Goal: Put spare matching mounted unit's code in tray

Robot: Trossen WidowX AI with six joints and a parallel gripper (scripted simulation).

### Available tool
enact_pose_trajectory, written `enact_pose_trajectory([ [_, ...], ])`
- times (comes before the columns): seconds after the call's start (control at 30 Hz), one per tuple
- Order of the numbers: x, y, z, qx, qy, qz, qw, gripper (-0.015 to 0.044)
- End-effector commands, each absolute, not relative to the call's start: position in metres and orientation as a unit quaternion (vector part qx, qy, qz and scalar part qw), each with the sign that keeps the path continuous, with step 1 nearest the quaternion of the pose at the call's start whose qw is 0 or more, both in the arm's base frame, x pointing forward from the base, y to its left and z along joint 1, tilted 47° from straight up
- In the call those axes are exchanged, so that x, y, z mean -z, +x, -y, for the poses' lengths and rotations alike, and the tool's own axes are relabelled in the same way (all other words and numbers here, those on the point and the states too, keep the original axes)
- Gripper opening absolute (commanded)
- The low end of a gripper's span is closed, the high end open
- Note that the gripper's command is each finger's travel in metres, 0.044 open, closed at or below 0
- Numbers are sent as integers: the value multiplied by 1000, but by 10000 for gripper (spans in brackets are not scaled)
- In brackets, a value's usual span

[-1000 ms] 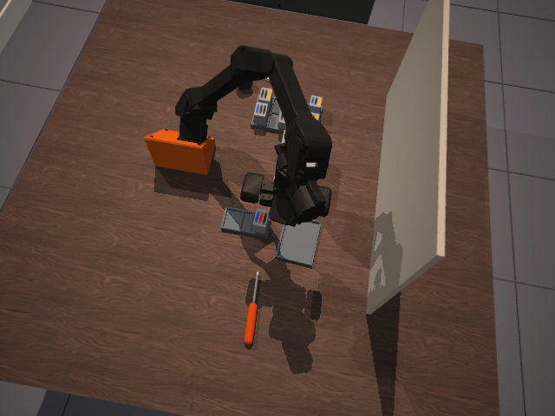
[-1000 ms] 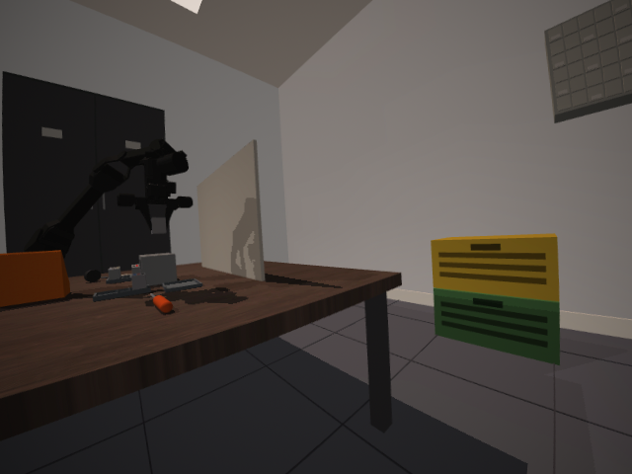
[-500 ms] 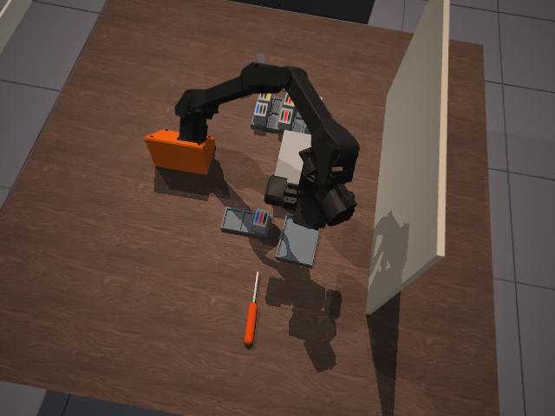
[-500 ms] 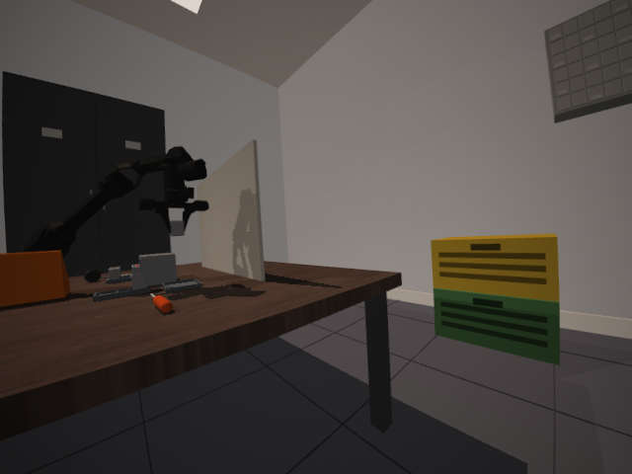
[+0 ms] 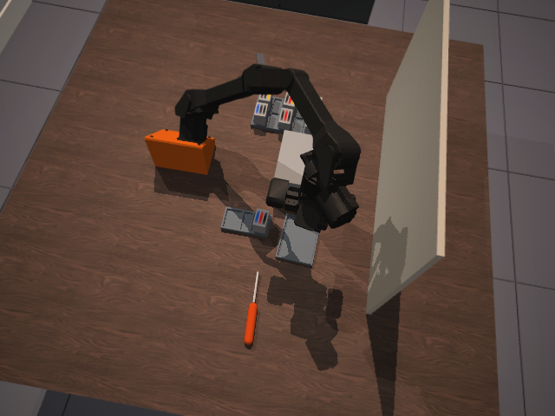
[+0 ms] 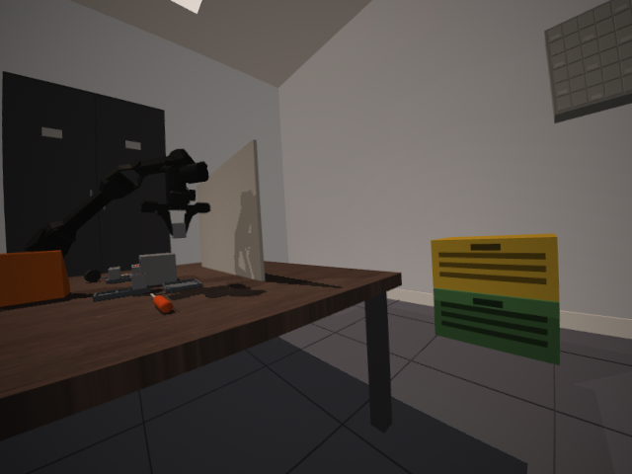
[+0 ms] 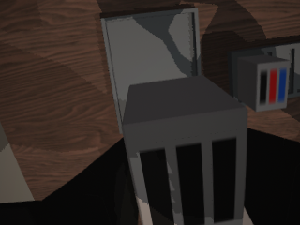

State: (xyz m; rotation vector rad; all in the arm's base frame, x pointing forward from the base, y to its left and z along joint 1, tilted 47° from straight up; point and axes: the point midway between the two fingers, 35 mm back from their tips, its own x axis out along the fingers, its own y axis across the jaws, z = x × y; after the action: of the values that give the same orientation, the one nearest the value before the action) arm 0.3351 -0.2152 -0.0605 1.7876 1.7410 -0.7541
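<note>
Grey block pinched in the tool, held up near the open tray

My tool (image 5: 293,204) (image 6: 178,228) (image 7: 175,138) is closed on a grey block (image 6: 178,230) (image 7: 185,100), raised above the tabletop (image 5: 134,277) (image 6: 127,331). In the wrist view its near face shows three dark bars; I can't tell their colours or confirm whether the code matches.

The open tray (image 5: 297,243) (image 6: 183,285) (image 7: 141,47) lies right of the lower centre in my top frame, partly under the tool. Just left of it sits a divided tray (image 5: 232,220) (image 6: 110,295) (image 7: 234,70), carrying a block with blue, red and black stripes (image 5: 260,219) (image 6: 138,281) (image 7: 272,84) in its right end.

Toward the upper centre, a pale box (image 5: 289,154) (image 6: 158,269) stands near a rack of striped blocks (image 5: 269,127) (image 6: 118,279), partly hidden by my arm. An orange-handled screwdriver (image 5: 251,324) (image 6: 163,303) lies at lower centre, the orange base (image 5: 181,154) (image 6: 31,277) is upper left, and a tall panel (image 5: 414,156) (image 6: 229,219) stands at right.
</note>
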Motion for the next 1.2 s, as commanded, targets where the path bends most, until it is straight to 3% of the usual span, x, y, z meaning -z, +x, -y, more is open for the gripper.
enact_pose_trajectory([
  [0.0,63,336,212,279,663,-644,261,0],
  [1.17,84,340,195,279,663,-643,262,0],
])
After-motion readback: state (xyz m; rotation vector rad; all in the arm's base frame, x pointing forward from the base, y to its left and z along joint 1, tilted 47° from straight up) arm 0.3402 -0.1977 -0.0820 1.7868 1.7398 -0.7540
